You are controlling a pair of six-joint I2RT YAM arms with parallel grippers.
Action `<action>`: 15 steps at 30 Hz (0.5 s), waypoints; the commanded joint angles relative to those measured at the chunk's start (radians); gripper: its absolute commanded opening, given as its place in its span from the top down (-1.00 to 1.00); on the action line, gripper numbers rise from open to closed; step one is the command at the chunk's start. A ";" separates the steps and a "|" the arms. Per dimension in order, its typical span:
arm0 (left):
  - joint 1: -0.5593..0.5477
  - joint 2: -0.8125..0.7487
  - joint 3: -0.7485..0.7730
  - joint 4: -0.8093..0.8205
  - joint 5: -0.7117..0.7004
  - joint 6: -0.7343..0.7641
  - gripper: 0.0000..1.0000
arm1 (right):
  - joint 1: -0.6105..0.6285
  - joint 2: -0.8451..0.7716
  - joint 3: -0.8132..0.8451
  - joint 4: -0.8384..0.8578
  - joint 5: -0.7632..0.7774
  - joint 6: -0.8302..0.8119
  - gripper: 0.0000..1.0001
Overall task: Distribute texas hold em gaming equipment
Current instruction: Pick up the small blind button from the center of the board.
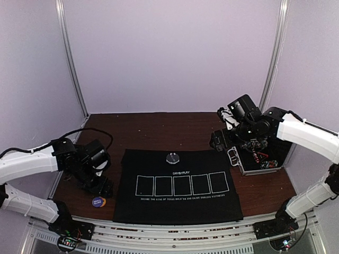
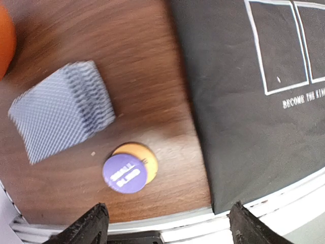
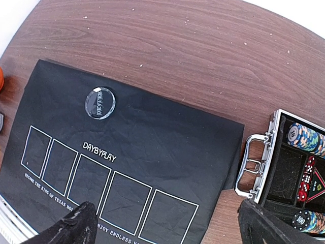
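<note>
A slanted stack of blue-grey-backed cards (image 2: 63, 109) lies on the wooden table left of the black mat (image 2: 244, 127). Beside the cards, a purple blind disc (image 2: 124, 173) rests partly on an orange one (image 2: 146, 158); from above they show as one spot (image 1: 98, 201). My left gripper (image 2: 170, 226) hovers open over them with nothing between its fingers, near the table's front edge. The clear dealer disc (image 3: 100, 103) sits on the mat above the five outlines. Striped chip stacks (image 3: 304, 137) stand in the open case. My right gripper (image 3: 167, 226) is open and empty above the mat's right side.
The silver metal case (image 3: 254, 162) stands open at the mat's right edge, with red dice (image 3: 304, 178) inside. An orange object (image 2: 4, 40) shows at the far left of the left wrist view. White rails (image 1: 175, 233) run along the near edge.
</note>
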 commanded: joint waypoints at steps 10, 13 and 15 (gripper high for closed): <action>0.253 0.007 -0.180 0.127 0.000 -0.054 -0.89 | 0.008 -0.003 -0.008 -0.009 -0.010 -0.049 -0.97; 0.276 0.002 -0.192 0.144 0.019 -0.062 -0.77 | 0.008 0.000 -0.009 -0.011 -0.011 -0.052 -0.97; 0.276 0.003 -0.225 0.176 0.069 -0.079 -0.61 | 0.008 0.002 -0.009 -0.012 -0.008 -0.052 -0.97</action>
